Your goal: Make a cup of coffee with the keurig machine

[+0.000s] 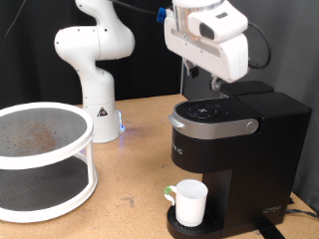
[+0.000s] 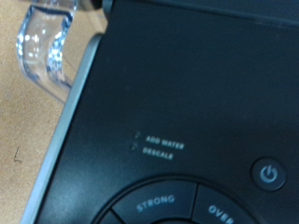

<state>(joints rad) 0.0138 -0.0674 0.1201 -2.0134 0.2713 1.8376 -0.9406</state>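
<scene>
The keurig machine [image 1: 234,139] is a black boxy coffee maker at the exterior view's right, with its lid down. The white cup [image 1: 189,202] stands upright on the round drip tray under the brew head. My gripper [image 1: 207,85] hangs just above the back of the machine's top, close to the lid. In the wrist view the machine's black top [image 2: 187,93] fills the picture, with the power button [image 2: 268,174], the "ADD WATER" and "DESCALE" labels and the "STRONG" button [image 2: 154,202]. A clear curved handle shows beside the machine's silver edge. Nothing shows between the fingers.
A white two-tier round rack [image 1: 40,159] stands on the wooden table at the exterior view's left. The arm's white base [image 1: 97,110] stands behind it, near the middle. A black cable [image 1: 299,207] runs off the machine at the right edge.
</scene>
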